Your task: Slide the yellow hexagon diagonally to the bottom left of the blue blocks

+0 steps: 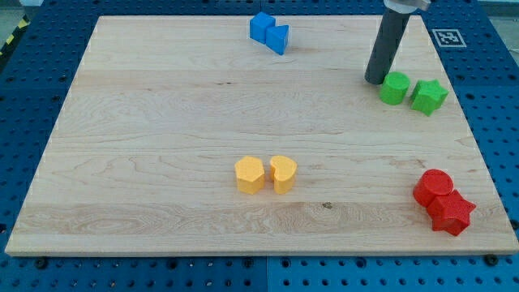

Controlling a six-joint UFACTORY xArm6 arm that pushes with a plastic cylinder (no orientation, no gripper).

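The wooden surface [162, 122] carries four pairs of blocks.

Furthest toward the left edge of the four, though still near the middle of the surface and closer to its bottom edge than its top, sits the yellow hexagon [249, 175]. Just beside it on the right, a narrow gap apart, is a yellow heart-shaped block [283, 173].

Close to the top edge, slightly right of the yellow pair, two blue blocks [269, 32] touch each other; their exact shapes are hard to make out. The hexagon lies well apart from them, far below.

Toward the top right corner, the dark rod comes down, and my tip [375, 80] rests just left of a green rounded block [395, 88], touching or nearly touching it. A green star [428, 96] stands just to that block's right. The arm carries no end effector, only this rod.

Near the bottom right corner, a red cylinder [432, 188] touches a red star [452, 213].
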